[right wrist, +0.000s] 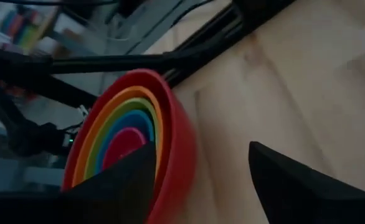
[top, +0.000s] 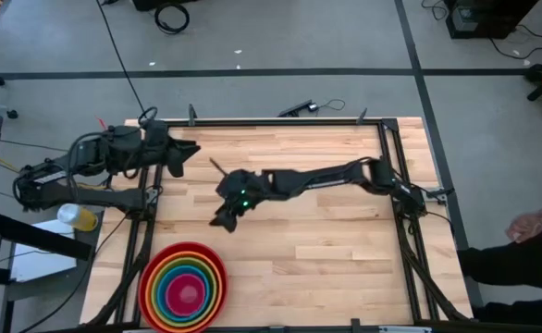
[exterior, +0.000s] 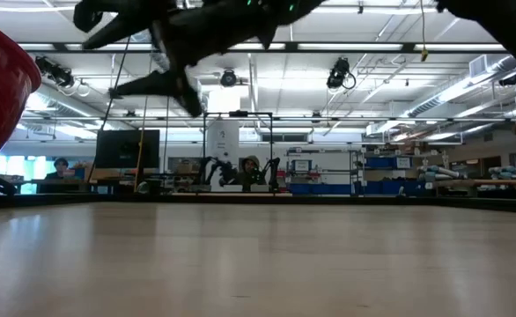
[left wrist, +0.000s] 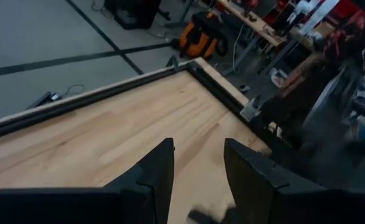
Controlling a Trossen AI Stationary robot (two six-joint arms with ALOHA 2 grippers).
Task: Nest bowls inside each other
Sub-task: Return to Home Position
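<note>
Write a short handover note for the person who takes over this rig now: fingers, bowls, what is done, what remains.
Left gripper: fingers open, empty, over the table's left side.
Right gripper: fingers open, empty, over mid-table.
Bowls: the other five nested in the red bowl, magenta bowl innermost, at a left table corner, clear of both grippers.
Done: nesting.
To do: likely only parking both arms.

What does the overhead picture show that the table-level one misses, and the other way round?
Only the high view shows the six bowls nested, the magenta bowl innermost, and the left tool waiting at the table's left edge. Only the low view shows the workshop room behind. Both show the red bowl, the wooden table and the right tool, open above it.
</note>
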